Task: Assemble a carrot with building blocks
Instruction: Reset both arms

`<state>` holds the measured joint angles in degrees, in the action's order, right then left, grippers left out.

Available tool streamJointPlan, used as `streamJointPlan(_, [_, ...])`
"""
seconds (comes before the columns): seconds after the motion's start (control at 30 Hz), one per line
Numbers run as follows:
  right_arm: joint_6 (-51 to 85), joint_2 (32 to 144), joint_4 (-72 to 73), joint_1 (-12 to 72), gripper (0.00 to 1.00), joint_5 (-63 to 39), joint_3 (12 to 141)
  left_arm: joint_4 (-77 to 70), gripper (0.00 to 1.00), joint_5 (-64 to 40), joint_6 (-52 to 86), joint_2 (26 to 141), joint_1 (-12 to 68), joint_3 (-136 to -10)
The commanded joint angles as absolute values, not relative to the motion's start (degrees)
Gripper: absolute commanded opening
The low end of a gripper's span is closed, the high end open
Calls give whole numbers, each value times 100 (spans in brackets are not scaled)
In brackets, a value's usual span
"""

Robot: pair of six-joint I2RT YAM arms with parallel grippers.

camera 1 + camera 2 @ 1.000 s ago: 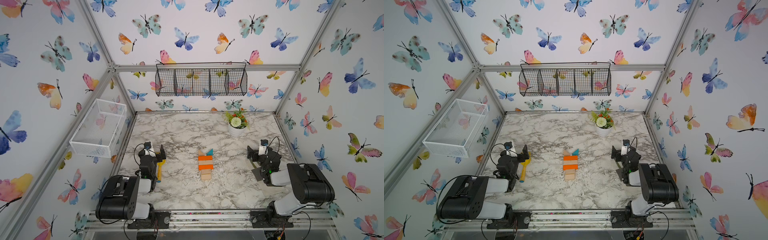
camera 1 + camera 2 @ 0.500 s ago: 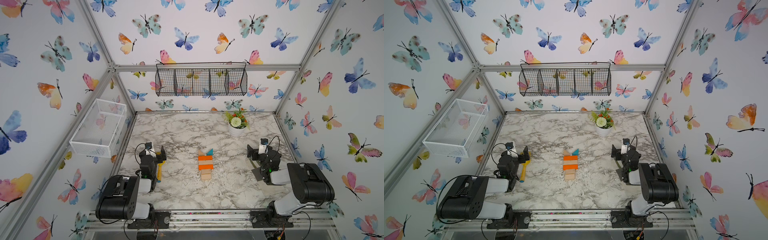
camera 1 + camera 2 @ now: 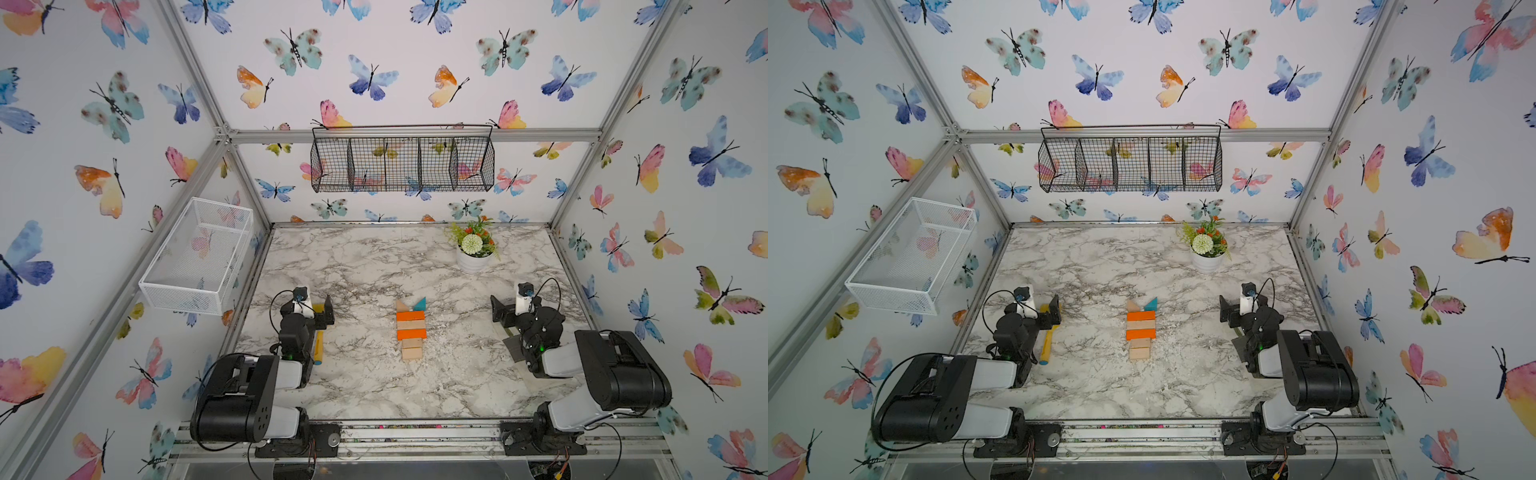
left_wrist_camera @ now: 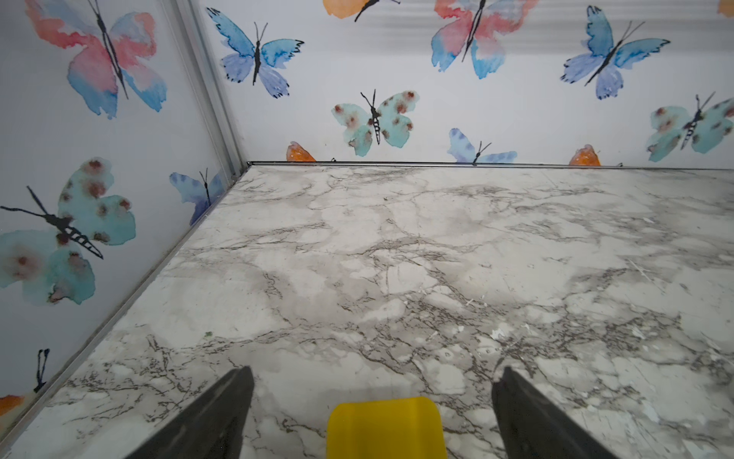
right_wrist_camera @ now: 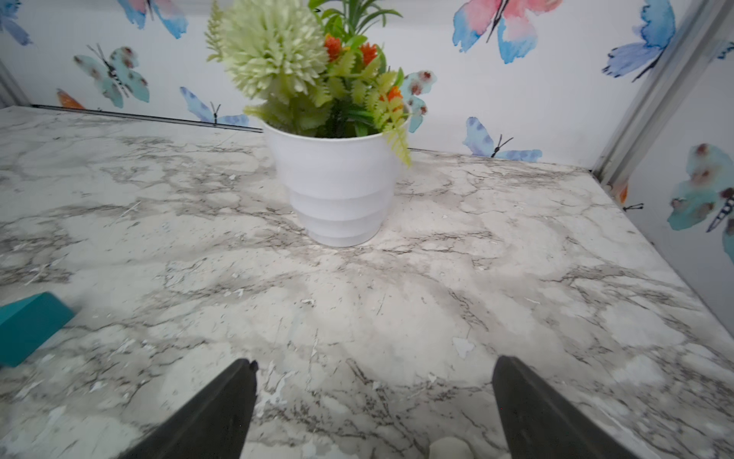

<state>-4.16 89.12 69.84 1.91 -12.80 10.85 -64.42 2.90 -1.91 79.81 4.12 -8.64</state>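
The carrot (image 3: 411,329) (image 3: 1140,329) lies flat in the middle of the marble table. It is made of building blocks: two orange bars (image 3: 410,316) with a tan bar between them, and two small tan blocks (image 3: 412,349) at the near end. A tan triangle (image 3: 401,306) and a teal triangle (image 3: 420,304) (image 5: 28,328) sit at its far end. My left gripper (image 3: 318,309) (image 4: 375,371) rests open at the left, holding nothing. My right gripper (image 3: 509,309) (image 5: 375,363) rests open at the right, also holding nothing. Both are well apart from the carrot.
A yellow toy shovel (image 3: 318,345) (image 4: 385,429) lies on the table under my left gripper. A white flower pot (image 3: 473,259) (image 5: 337,190) stands at the back right. A white mesh basket (image 3: 199,253) hangs on the left wall and a black wire basket (image 3: 402,164) on the back wall.
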Motion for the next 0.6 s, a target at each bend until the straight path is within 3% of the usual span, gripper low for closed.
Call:
streamJointPlan(0.0, [-629,8837,7404,198,98,-1759,1009,-6708,99,-157,-413,7873,378,-782])
streamJointPlan(0.07, [-351,8911,7141,199,98,-1143,1211,-6671,99,470,-122,7922,382,-838])
streamJointPlan(0.13, [150,9077,6617,198,98,-39,1621,-6529,98,1922,508,7977,377,-946])
streamJointPlan(0.27, [258,8982,6823,198,98,325,1440,-6512,98,1850,475,7932,380,-921])
streamJointPlan(0.4, [257,8982,6847,194,98,317,1429,-6164,98,678,-61,8017,391,-1154])
streamJointPlan(0.57, [255,8984,6851,198,98,308,1419,-6163,98,713,0,8028,356,-1165])
